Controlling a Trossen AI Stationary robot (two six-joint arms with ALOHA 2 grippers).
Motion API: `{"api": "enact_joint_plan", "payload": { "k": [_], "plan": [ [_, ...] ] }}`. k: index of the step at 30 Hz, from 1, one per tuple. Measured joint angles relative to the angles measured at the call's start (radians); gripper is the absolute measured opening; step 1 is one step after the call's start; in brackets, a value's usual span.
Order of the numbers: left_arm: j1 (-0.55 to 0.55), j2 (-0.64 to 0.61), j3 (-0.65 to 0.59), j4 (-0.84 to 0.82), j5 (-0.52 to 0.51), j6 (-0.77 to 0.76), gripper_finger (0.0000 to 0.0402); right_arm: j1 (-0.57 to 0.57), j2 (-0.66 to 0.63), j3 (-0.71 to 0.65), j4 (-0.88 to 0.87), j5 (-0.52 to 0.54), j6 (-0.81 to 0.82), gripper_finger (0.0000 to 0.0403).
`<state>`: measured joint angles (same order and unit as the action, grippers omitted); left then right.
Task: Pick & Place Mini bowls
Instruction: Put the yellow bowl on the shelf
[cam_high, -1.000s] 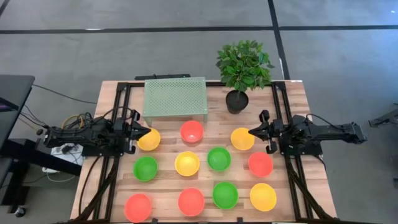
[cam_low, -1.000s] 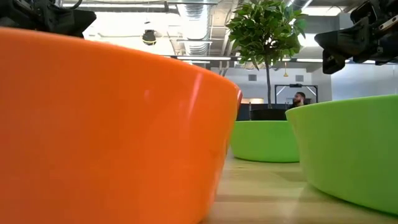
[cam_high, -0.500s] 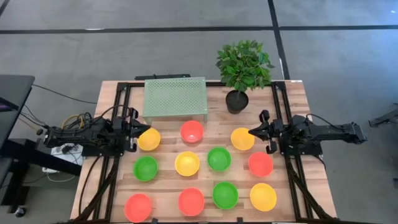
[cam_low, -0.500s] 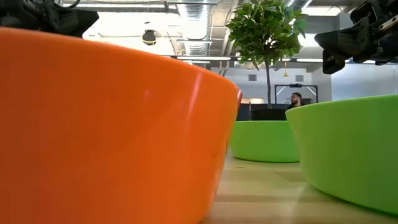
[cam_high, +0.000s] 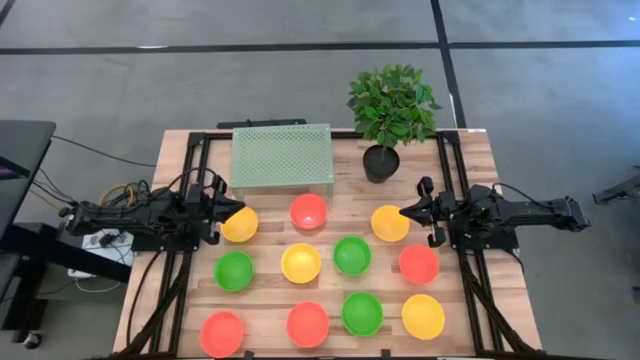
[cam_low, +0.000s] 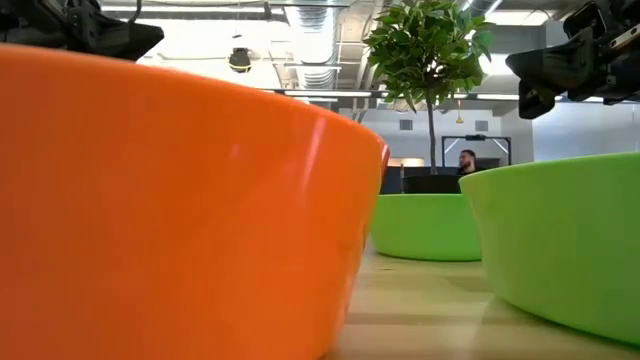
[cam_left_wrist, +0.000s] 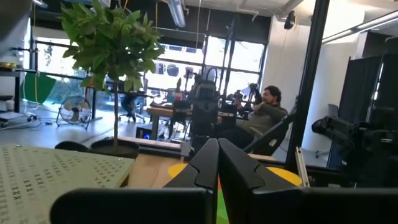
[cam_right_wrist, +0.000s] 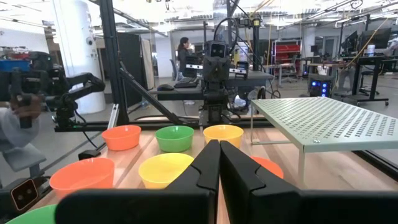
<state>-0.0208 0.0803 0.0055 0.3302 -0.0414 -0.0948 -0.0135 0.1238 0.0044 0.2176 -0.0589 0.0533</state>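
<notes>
Wooden slatted table (cam_high: 470, 150), eleven glossy plastic mini bowls (cam_high: 301, 262) spread in rows, none picked or placed, left gripper (cam_high: 222, 210) and right gripper (cam_high: 408, 212) closed, empty, at the back yellow bowls.

Grey floor (cam_high: 200, 80) w/ dark seams; bright windows (cam_left_wrist: 180, 68), desks (cam_right_wrist: 205, 79), seated person (cam_left_wrist: 264, 112) beyond.

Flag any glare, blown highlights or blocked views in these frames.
Low view: the red bowl sits right at the lens and blocks the left half; ceiling lights behind are blown out. Left wrist view: bright windows silhouette the plant. High view: even light, soft shadows. Right wrist view: evenly lit, rack clear.
</notes>
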Motion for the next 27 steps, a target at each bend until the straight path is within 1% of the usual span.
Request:
{"api": "enact_joint_plan", "payload": {
  "k": [14,18,23,27],
  "plan": [
    [0.0,0.098,0.0,0.016,0.001,-0.027,0.0011,0.0,0.0,0.0,0.0,0.0,0.0,0.0006],
    [0.0,0.131,0.0,0.016,0.001,-0.069,0.0011,0.0,0.0,0.0,0.0,0.0,0.0,0.0006],
    [0.0,0.162,0.0,0.038,-0.007,-0.071,0.0012,0.0,0.0,0.0,0.0,0.0,0.0,0.0006],
    [0.0,0.165,0.0,0.088,-0.033,-0.07,0.0029,0.0,0.0,0.0,0.0,0.0,0.0,0.0006]
  ]
}}
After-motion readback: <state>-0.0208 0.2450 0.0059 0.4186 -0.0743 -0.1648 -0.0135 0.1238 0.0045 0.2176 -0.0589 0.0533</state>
